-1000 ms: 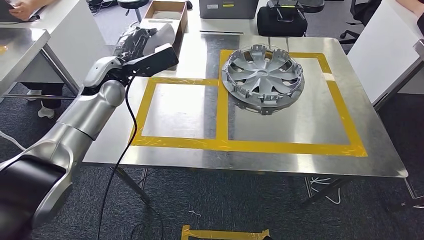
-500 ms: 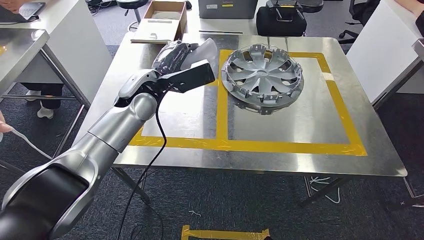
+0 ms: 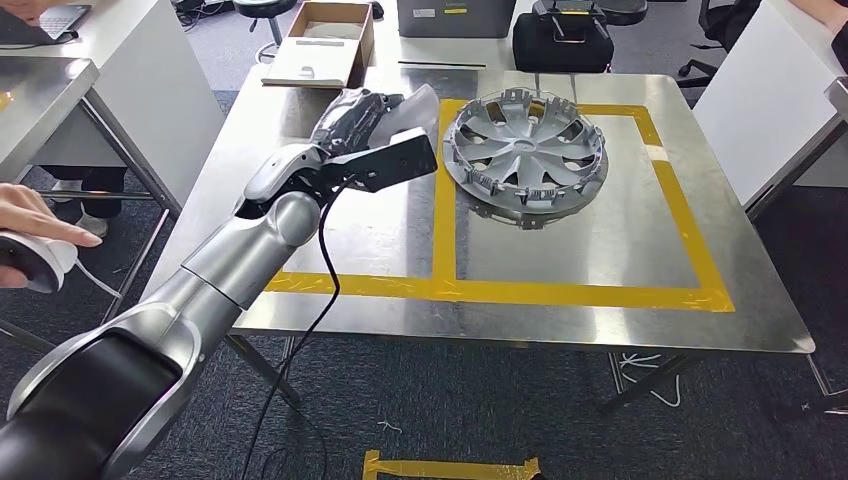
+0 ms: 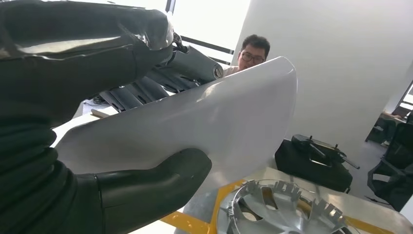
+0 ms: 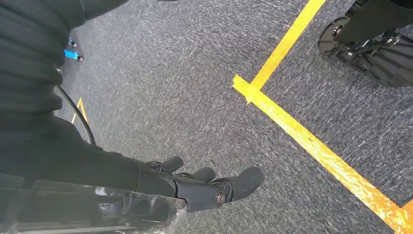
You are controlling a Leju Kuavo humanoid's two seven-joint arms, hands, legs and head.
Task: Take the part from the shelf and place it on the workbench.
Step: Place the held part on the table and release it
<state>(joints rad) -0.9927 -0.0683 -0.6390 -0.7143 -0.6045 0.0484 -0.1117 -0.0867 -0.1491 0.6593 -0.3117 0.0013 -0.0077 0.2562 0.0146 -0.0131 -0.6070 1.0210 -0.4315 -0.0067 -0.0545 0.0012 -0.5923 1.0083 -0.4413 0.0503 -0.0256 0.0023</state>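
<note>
Steel workbench (image 3: 600,300) carries yellow tape (image 3: 445,230) marking two rectangular bays. Silver wheel cover (image 3: 526,155) lies flat in the right bay, towards the far edge. Left hand (image 3: 358,115) is over the far edge of the left bay, holding a pale grey curved part (image 4: 195,122), thumb against one face and fingers against the other; part is clear of the surface. Open cardboard box (image 3: 320,40) beyond the far left corner holds a small pale item. Right hand (image 5: 204,187) hangs above carpet, fingers loosely extended, holding nothing

Bright, even light; soft glare on the steel workbench (image 3: 620,250); all views sharp.
</note>
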